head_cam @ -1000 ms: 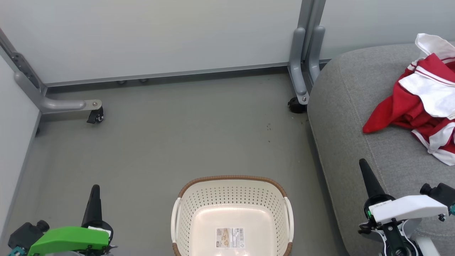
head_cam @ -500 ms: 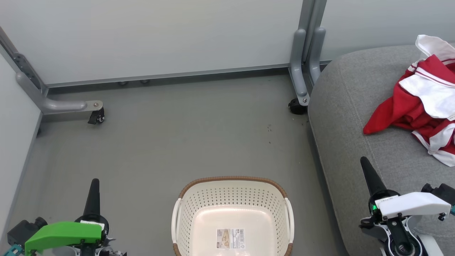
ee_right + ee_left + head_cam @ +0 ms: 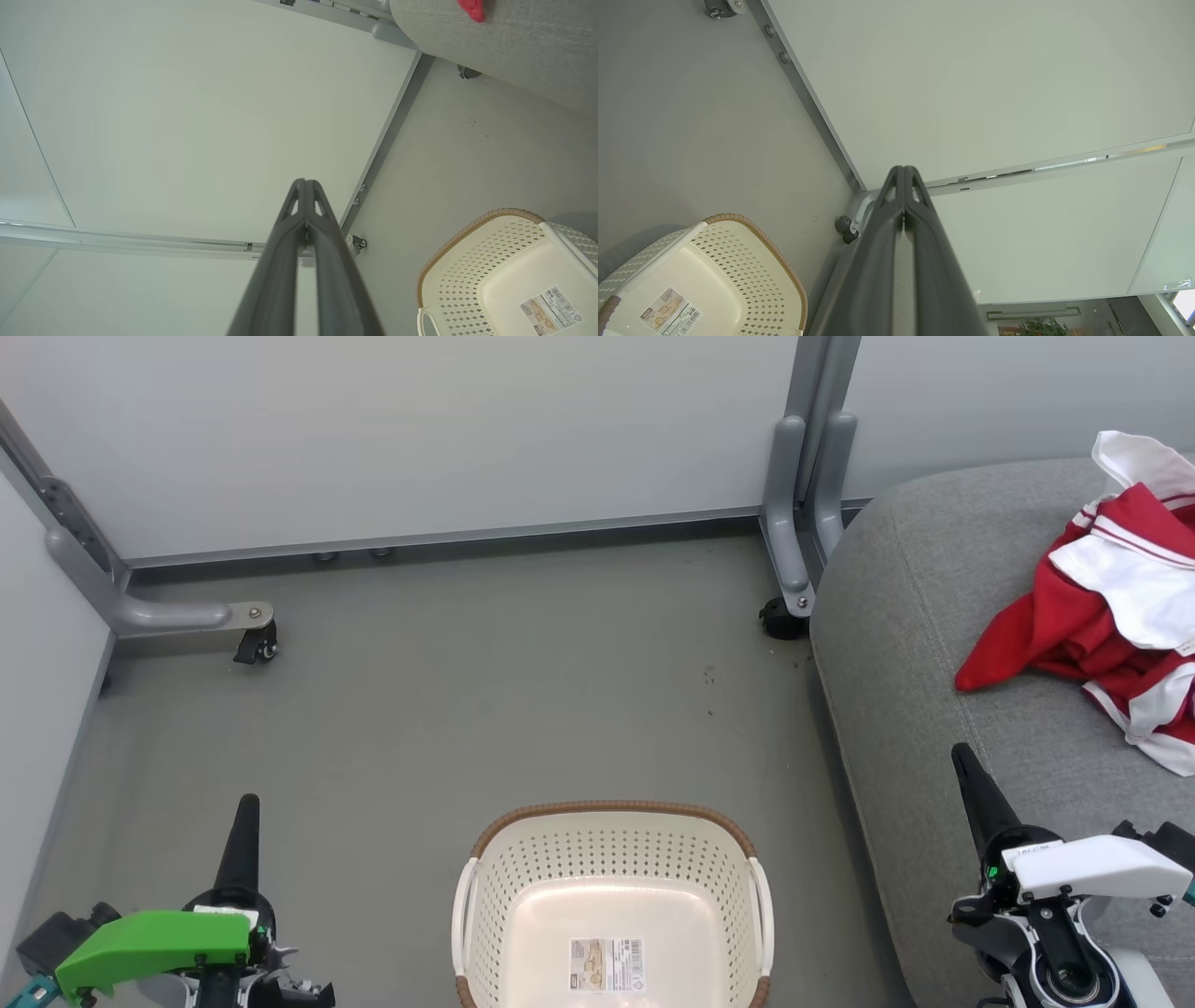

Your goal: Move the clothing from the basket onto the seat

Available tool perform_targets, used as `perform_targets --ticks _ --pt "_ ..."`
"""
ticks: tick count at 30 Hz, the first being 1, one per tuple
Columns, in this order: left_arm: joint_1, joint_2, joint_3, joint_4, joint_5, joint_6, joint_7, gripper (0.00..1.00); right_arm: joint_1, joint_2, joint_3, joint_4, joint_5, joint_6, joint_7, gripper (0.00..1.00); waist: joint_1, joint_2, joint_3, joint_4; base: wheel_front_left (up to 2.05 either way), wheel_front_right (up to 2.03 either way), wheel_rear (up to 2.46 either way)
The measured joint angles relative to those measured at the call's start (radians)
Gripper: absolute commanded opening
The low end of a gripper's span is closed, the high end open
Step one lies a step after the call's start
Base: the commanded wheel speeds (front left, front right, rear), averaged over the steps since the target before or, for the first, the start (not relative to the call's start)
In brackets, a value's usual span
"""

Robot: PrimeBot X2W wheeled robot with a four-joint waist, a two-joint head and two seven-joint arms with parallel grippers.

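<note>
Change: left gripper (image 3: 247,801) and right gripper (image 3: 959,751) barely shifted, both pinched closed, empty.
Clothing (image 3: 1102,616): laid on seat (image 3: 896,644), right of basket (image 3: 607,806).
Room: bare floor (image 3: 523,691) beyond basket.

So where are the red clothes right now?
In the head view the clothing lies heaped on the grey seat at the far right, apart from the basket on the floor.

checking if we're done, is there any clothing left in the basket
No, the basket holds just a label; the red clothing lies on the seat.
</note>
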Motion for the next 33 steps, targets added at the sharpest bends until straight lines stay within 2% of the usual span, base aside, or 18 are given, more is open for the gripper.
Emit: perform_targets --ticks 33 --pt "-0.046 -0.019 0.031 0.017 -0.225 -0.016 0.062 0.00 -0.040 0.003 -0.032 0.056 0.231 0.000 0.032 0.00 0.0000 0.0000 -0.011 0.007 0.00 0.00 0.00"
